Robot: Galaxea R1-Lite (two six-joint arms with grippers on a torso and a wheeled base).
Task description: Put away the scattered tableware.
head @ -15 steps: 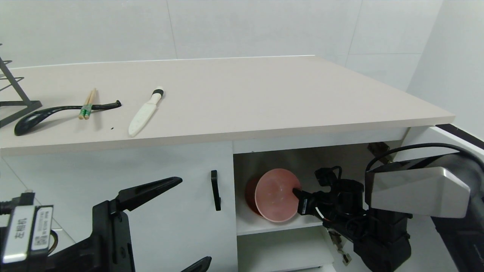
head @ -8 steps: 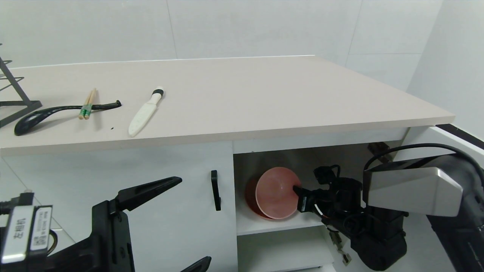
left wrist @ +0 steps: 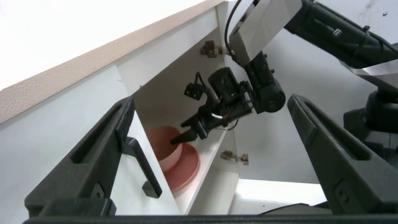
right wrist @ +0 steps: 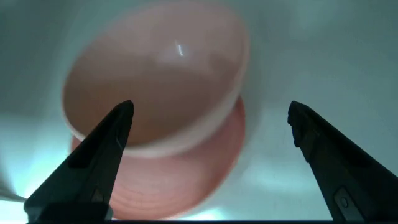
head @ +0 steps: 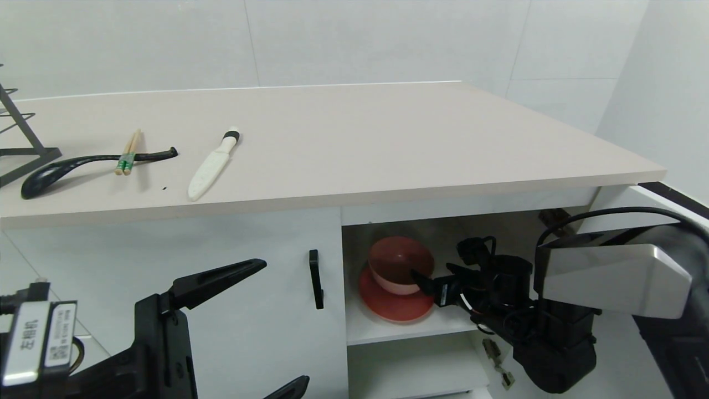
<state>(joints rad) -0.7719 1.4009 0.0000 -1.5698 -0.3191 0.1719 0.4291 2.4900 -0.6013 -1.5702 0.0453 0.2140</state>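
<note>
The right end effector [head: 422,281] is inside the open cabinet compartment under the desk [head: 360,133], level with the upper shelf [head: 388,331]. Its fingers are spread wide and grip nothing. Just ahead of its fingertips a pink bowl [head: 400,265] sits upright, mouth up, on a red plate [head: 396,306] that lies flat on the shelf. In the right wrist view the bowl lies across the line of the left finger, slightly beyond its tip, with the plate's rim showing under the bowl's nearer edge. In the head view one fingertip is very close to the bowl's rim; whether it touches cannot be told.

The left end effector [head: 282,324] hangs in front of the closed cabinet door, lower than the desk's top and well apart from the bowl. Its fingers are wide open too, with nothing between them. The door's black handle [head: 315,279] is just beyond its upper finger, between it and the open compartment.

Up on the desk, above and beyond the left end effector, lie a white knife [head: 213,164], a pair of chopsticks [head: 127,154] resting across the handle of a black ladle [head: 83,165], and, farthest out, the foot of a dark wire rack [head: 22,145].
</note>
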